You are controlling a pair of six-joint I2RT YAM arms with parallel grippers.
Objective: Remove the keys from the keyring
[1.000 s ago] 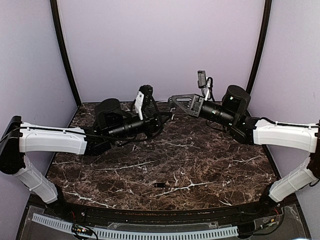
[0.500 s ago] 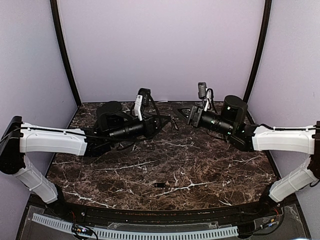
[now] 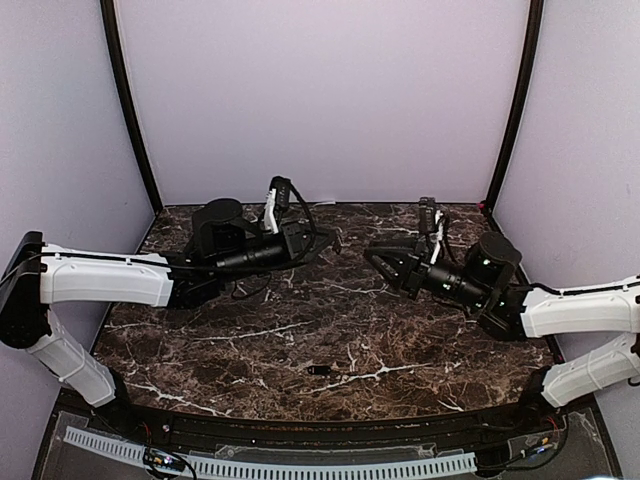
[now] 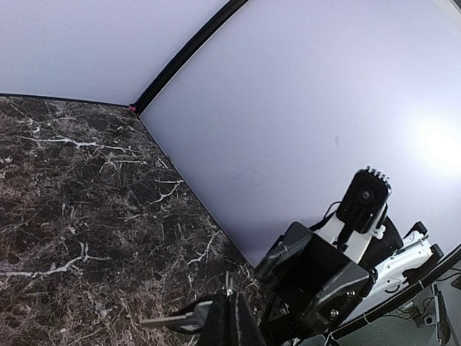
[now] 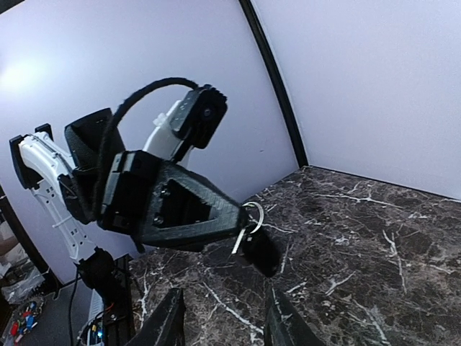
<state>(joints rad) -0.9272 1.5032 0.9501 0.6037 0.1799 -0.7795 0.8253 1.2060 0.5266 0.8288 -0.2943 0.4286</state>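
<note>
Because the marble table (image 3: 420, 330) lies well below both hands and its dark, white-veined top would hide small dark pieces, we judge a dropped key to be the main risk: it could bounce or slide out of easy reach. Our left gripper (image 3: 324, 240) is clamped together on the keyring (image 5: 253, 214), held in the air over the far middle of the table. Our right gripper (image 3: 376, 258) stands near it, fingers apart with nothing between them. If the right one closes off-centre it may pinch the ring instead of a key, or tug the whole ring out of the left's thin hold. A silvery key (image 5: 240, 239) and a dark oblong piece (image 5: 263, 253) dangle from the ring and may swing, which would make them hard to catch. Nothing stands between the two grippers. What we take for a loose key (image 3: 320, 370) lies on the table near the front edge, apart from both arms.
</note>
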